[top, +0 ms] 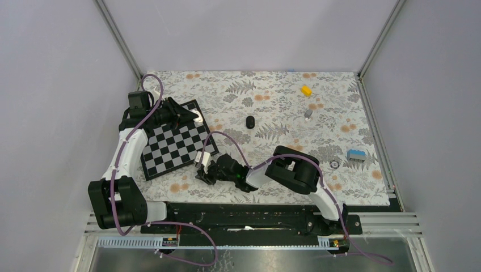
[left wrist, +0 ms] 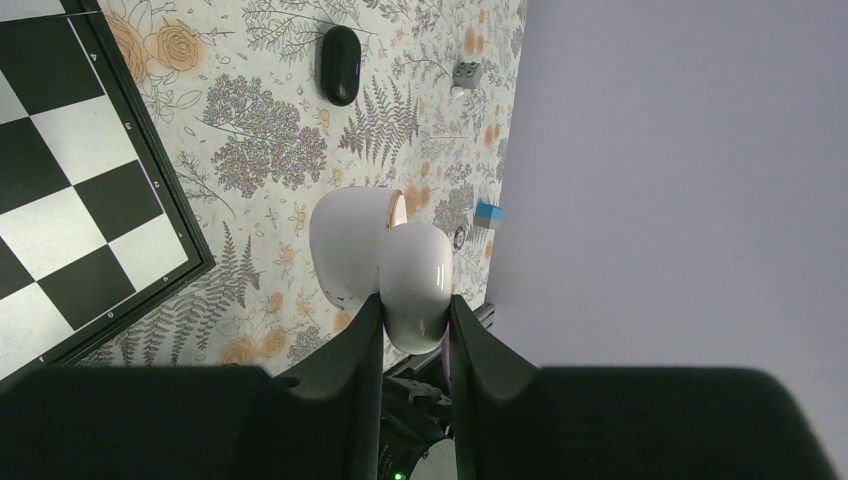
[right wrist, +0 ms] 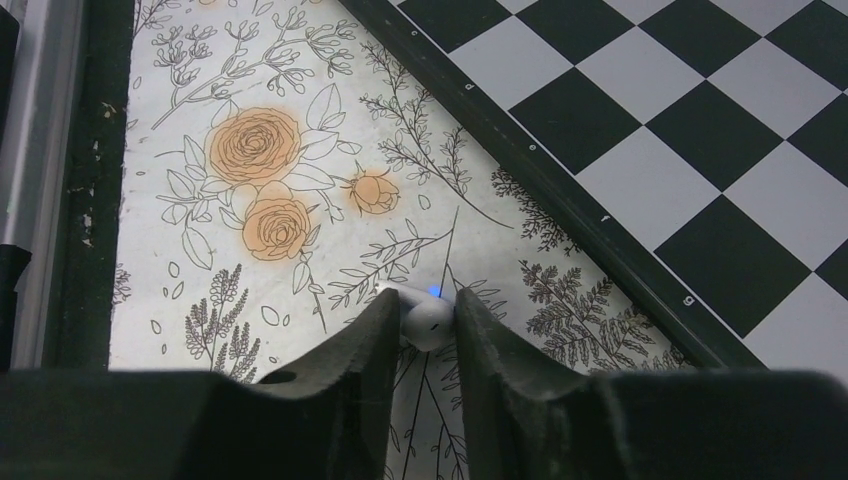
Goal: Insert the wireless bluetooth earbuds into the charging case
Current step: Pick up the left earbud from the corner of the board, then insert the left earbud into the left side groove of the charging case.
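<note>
White plastic earbud (right wrist: pixel 430 328) with a small blue light sits on the floral-printed table mat (right wrist: pixel 250 150), just off the 5 o'clock edge, seen from above, of the black-and-white chequered board (right wrist: pixel 700 150). The right claw (right wrist: pixel 425 300) has narrowed to a slim gap, both fingers against the bud, so pickup looks in hand. Farther off, over the board's 1 o'clock corner, the left claw (left wrist: pixel 415 305) is partly closed, pinching the glossy white charging case (left wrist: pixel 350 240) with its lid hinged open. No bud looks seated yet, so the carry and insertion remain. I cannot find a second bud.
</note>
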You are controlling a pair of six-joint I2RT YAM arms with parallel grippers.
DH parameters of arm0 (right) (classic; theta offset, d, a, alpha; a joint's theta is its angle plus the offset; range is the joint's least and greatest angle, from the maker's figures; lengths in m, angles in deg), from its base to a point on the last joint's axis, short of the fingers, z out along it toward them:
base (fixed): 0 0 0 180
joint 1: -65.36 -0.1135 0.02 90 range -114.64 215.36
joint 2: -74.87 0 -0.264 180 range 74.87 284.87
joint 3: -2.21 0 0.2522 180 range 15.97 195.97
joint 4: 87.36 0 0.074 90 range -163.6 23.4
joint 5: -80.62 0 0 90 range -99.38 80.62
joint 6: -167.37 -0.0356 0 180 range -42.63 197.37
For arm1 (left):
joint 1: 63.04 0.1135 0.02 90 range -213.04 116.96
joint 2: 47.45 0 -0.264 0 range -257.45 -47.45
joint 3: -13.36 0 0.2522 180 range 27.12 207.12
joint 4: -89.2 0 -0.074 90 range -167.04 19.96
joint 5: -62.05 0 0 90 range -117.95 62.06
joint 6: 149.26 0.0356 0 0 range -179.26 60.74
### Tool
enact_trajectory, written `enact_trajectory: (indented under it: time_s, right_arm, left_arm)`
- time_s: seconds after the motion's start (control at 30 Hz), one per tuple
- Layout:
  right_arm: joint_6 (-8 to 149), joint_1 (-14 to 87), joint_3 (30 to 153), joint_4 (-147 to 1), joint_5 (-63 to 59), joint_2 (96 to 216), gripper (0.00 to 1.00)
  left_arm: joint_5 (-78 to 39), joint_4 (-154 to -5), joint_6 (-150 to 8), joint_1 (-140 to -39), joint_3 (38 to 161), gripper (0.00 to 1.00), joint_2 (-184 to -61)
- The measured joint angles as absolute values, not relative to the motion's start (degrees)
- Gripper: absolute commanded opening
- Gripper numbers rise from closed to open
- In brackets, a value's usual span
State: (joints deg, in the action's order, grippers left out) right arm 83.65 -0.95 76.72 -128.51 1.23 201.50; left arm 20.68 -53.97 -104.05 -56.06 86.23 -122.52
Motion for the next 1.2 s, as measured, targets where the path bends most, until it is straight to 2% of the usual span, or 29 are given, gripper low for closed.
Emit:
enact_trajectory:
  time_s: [0.07, 0.17, 0.4, 0.7, 0.93, 1.2]
  right_arm:
    - [83.76, -0.95, 76.72, -128.47, 1.23, 201.50, 0.22]
    - [83.81, -0.95, 76.72, -128.47, 1.16, 201.50, 0.18]
    - [83.85, -0.97, 75.65, -128.56, 0.18, 200.76, 0.15]
    - [86.01, -0.77, 68.31, -127.59, -4.78, 194.75, 0.13]
    - [90.85, 2.70, 58.76, -125.02, -9.68, 183.51, 0.13]
    - [100.77, 7.82, 52.79, -116.80, -15.12, 162.69, 0.10]
  left_arm:
    - [20.70, -53.97, -104.05, -56.06, 86.23, 0.00, -122.52]
    - [20.70, -53.97, -104.05, -56.06, 86.23, 0.00, -122.52]
    - [20.70, -53.99, -104.07, -56.06, 86.23, 0.00, -122.52]
    - [20.70, -53.99, -104.05, -56.15, 86.23, 0.00, -122.69]
    - [19.04, -48.15, -98.74, -62.60, 91.46, 0.00, -127.55]
    - [19.23, -43.11, -93.23, -72.61, 94.08, 0.00, -132.16]
